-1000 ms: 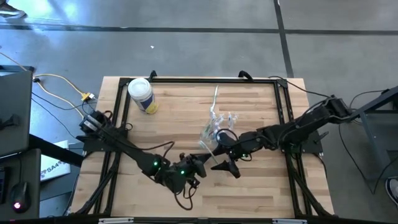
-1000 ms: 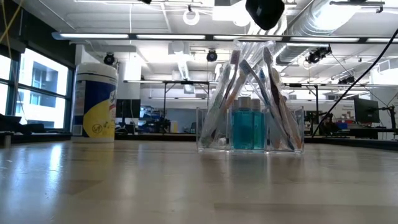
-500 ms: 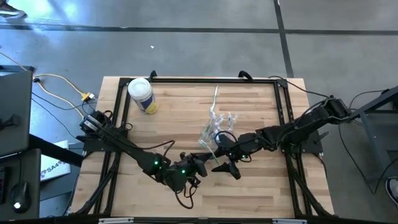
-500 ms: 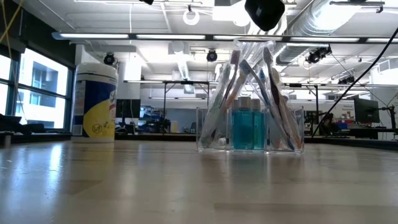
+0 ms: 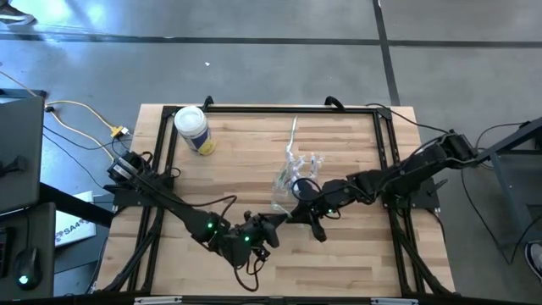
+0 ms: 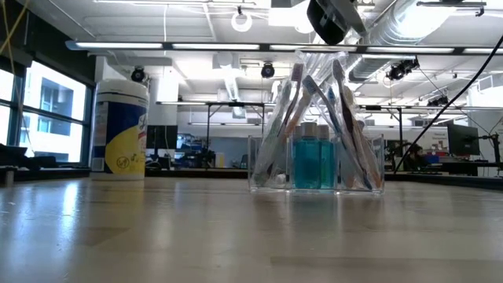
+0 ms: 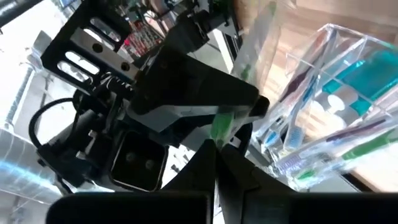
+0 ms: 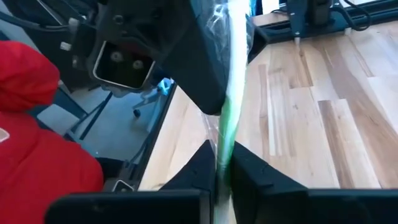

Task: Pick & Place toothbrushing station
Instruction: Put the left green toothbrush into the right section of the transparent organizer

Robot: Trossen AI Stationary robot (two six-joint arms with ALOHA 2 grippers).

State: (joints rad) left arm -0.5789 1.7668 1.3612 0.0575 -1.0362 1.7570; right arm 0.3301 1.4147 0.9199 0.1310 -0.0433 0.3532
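A small, boxy, see-through plastic toothbrushing station is seen standing upright on the pale wooden slatted tabletop, right of centre and in the middle of its depth. In the low view the station is shown to hold two blue bottles between several toothbrushes that lean against one another, their handles fanning out above its rim.

The right gripper is seen just near of the station, its dark arm reaching in from the right edge. In the right wrist view its fingers are clenched on a slim toothbrush with a green and clear handle. The left gripper lies immediately to the left of the right one, its arm running in from the left edge. In the left wrist view the same green-handled toothbrush is seen pinched between its closed fingers, so that the brush is grasped by both grippers at once, with the station just beyond them.

A white cylindrical tub with a yellow label stands upright near the far left corner, well apart from the station. A yellow cable lies off the tabletop at the left.
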